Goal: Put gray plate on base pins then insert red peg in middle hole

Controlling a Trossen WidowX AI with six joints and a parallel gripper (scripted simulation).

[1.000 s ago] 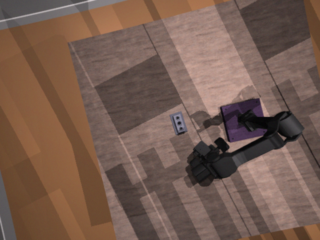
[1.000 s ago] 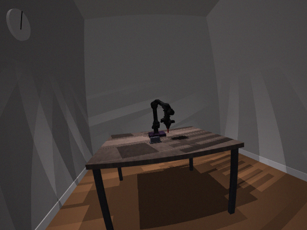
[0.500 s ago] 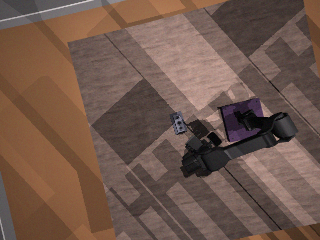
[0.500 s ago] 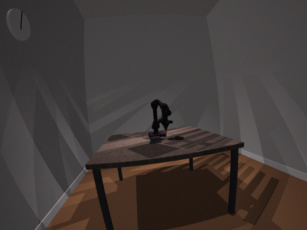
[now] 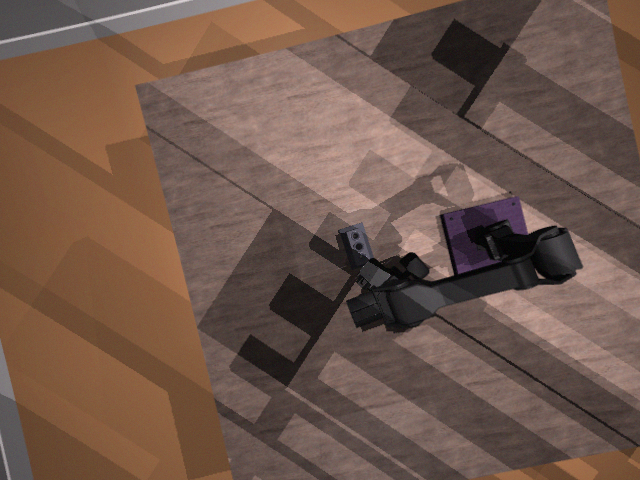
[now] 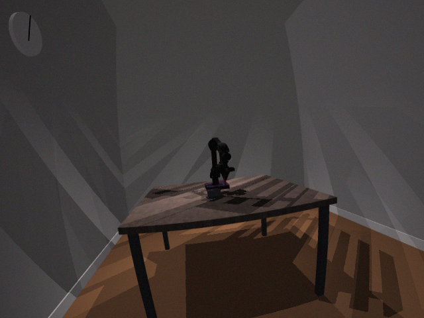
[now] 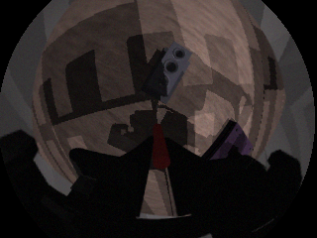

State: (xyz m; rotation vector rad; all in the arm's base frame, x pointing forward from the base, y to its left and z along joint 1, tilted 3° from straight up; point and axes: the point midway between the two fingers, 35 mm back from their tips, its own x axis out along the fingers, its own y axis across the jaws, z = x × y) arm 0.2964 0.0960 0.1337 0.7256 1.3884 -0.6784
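Red peg [image 6: 224, 181] [image 7: 159, 148] is clamped in nearly closed fingers, held off the counter [image 5: 289, 118] [image 6: 191, 218], near the gray plate and base [image 5: 356, 244] [image 6: 214, 193] [image 7: 168, 71]. Third hole partly hidden; plate looks seated, seating hard to confirm.

One arm [image 5: 475, 291] [image 6: 214, 157], one peg [image 6: 224, 181] [image 7: 159, 149], one plate [image 5: 355, 238] [image 7: 175, 63], one table [image 5: 248, 170] [image 6: 232, 218] [image 7: 99, 45], one clock [image 6: 25, 34], four table legs [image 6: 140, 273]

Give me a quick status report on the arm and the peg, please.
Gripper shut on red peg; peg not yet in gray plate; nothing seen blocking.
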